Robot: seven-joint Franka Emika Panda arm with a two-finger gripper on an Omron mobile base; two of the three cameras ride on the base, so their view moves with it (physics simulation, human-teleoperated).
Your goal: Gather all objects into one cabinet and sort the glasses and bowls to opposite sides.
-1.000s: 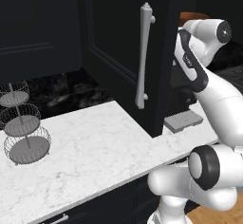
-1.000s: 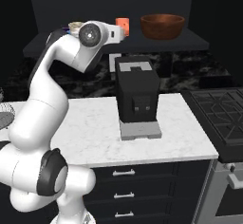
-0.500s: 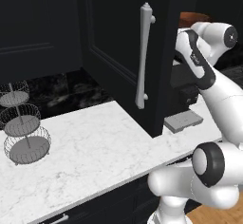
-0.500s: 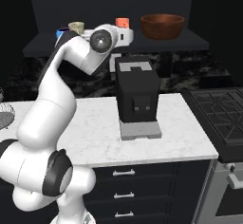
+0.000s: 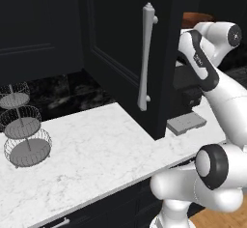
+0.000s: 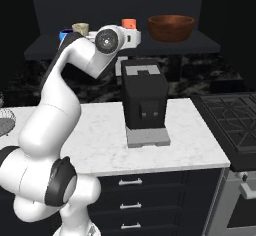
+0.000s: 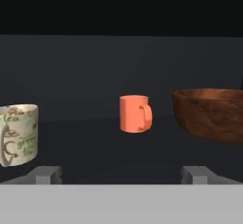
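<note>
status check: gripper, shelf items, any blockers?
Gripper open, empty, aimed at orange mug. Cream cup to its left in the hand view, brown bowl to its right. Path to mug unobstructed.

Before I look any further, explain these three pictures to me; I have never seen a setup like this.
This is a rendered kitchen with a white robot arm on a driving base. Two pictures come from cameras on the base, behind the arm to its left and right. The third comes from a camera on the hand, looking along its jaws, which stand wide apart and hold nothing.

On the shelf ahead are an orange mug, a brown wooden bowl, a cream patterned cup and a blue mug.

On the marble counter stand a black coffee machine and a tiered wire basket. The black cabinet door stands open.
</note>
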